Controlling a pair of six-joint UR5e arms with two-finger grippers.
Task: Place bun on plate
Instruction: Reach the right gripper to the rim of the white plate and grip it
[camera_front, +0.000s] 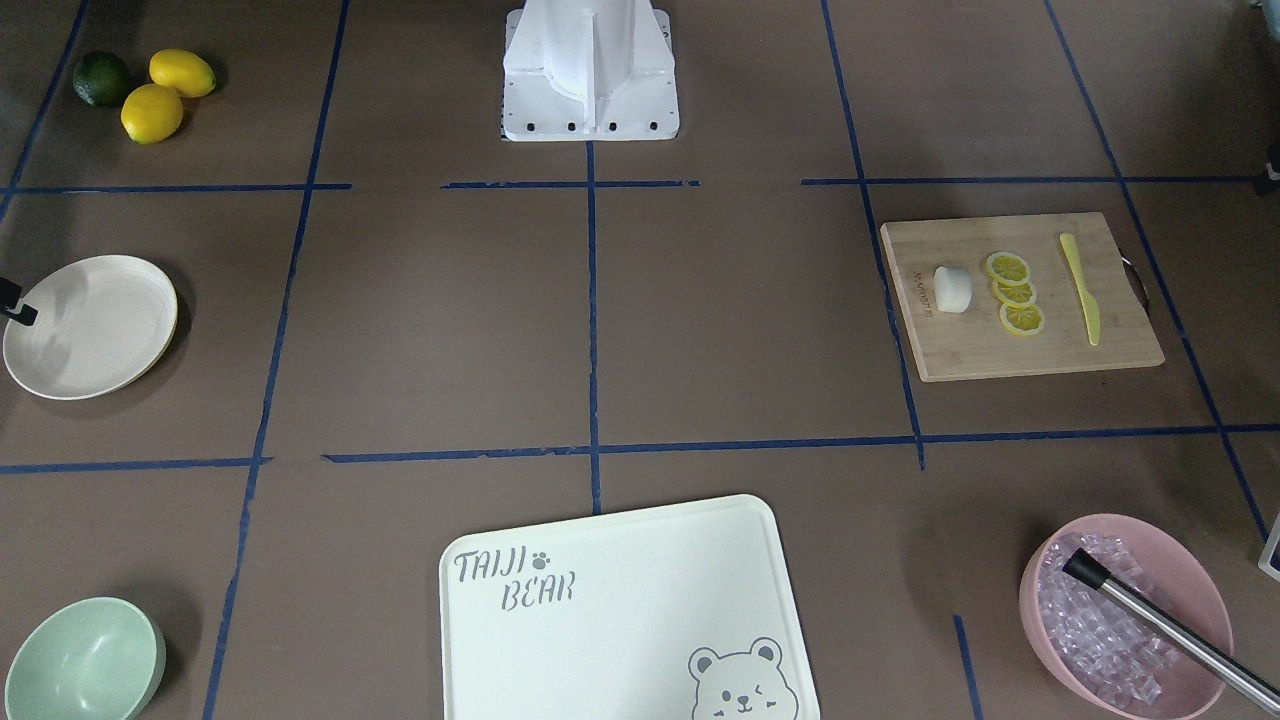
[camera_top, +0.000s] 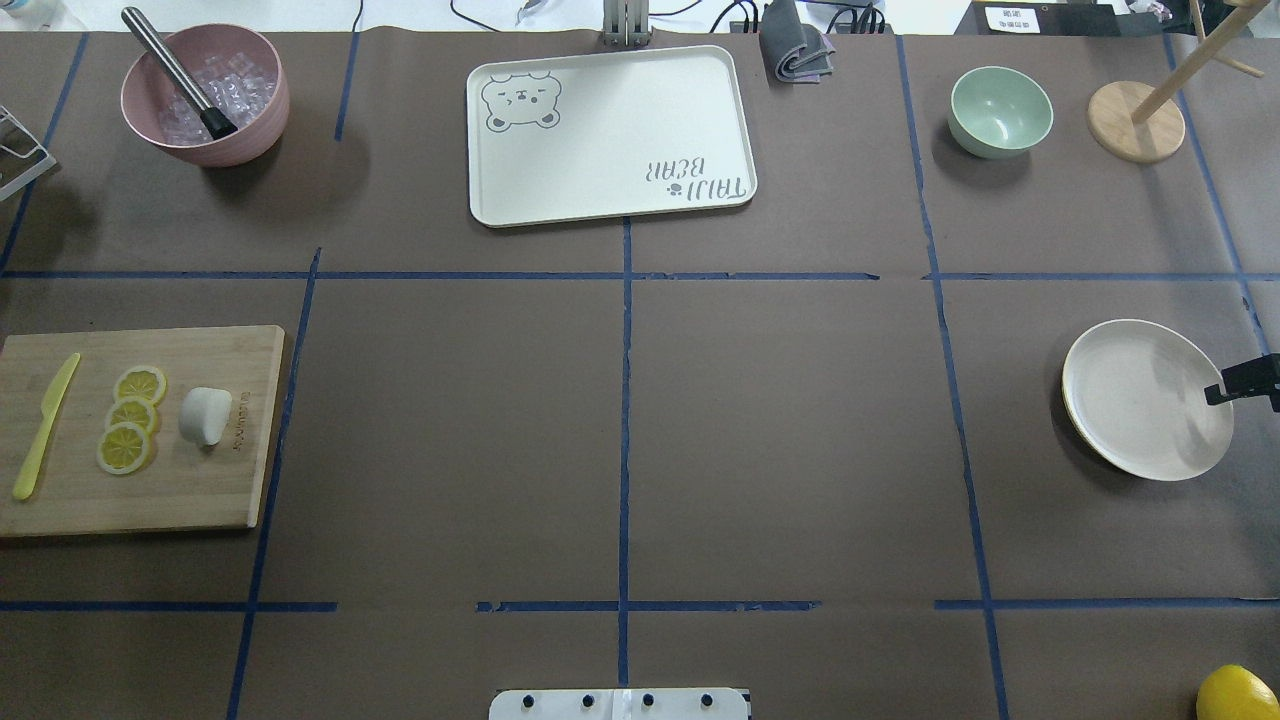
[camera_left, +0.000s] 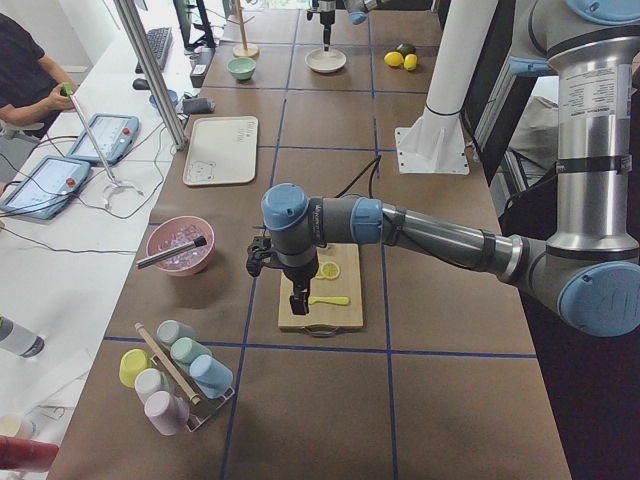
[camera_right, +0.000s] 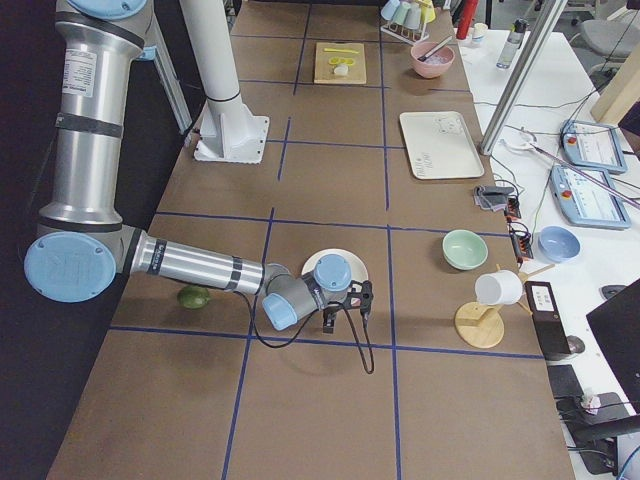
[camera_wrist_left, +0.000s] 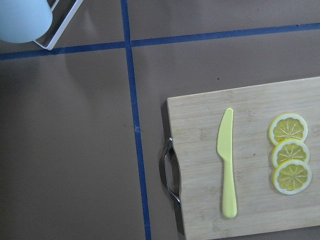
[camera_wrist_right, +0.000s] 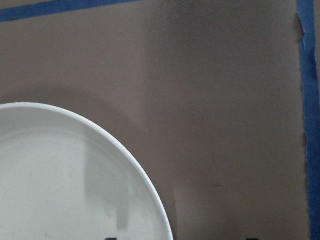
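In the front-facing view the bun (camera_front: 952, 289) lies on the bamboo cutting board (camera_front: 1020, 355), just beside three lemon slices (camera_front: 1014, 293) and well apart from the plate (camera_front: 90, 325) at the far side of the surface. In the overhead view only a black part of the right claw (camera_top: 1243, 381) shows over the plate's rim, so its state cannot be told. In the left side view the left claw (camera_left: 298, 302) hangs over the board near the yellow knife (camera_left: 330, 300), empty, though whether it is open or closed is likewise unclear.

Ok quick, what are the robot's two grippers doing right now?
Left gripper: holding nothing; open or closed cannot be told from the side view.
Right gripper: looks open, holding nothing.
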